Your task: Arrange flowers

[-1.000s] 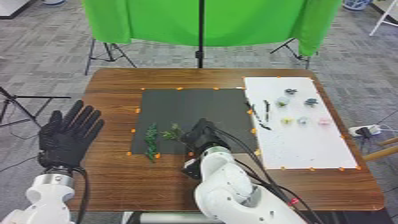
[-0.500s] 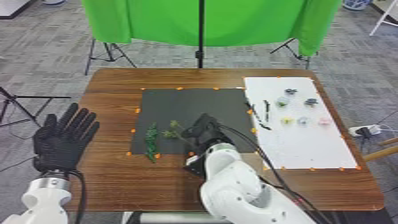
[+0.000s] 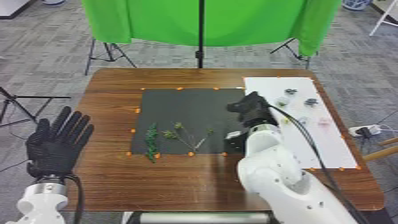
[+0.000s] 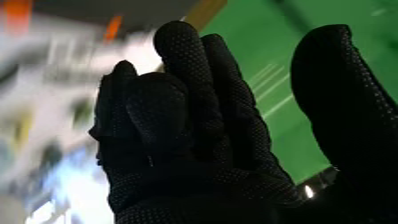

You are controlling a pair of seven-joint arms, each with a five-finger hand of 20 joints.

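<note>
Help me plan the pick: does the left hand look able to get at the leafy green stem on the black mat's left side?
Probably yes: the left hand is open, nothing visible stands between it and the leafy green stem, and the right hand is farther right.

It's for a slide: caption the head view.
Right hand over the right edge of the dark mat; left hand open; sprigs on it; blossoms on the white sheet.

Right robot hand point(image 3: 257, 113) fingers curled, thumb apart
</note>
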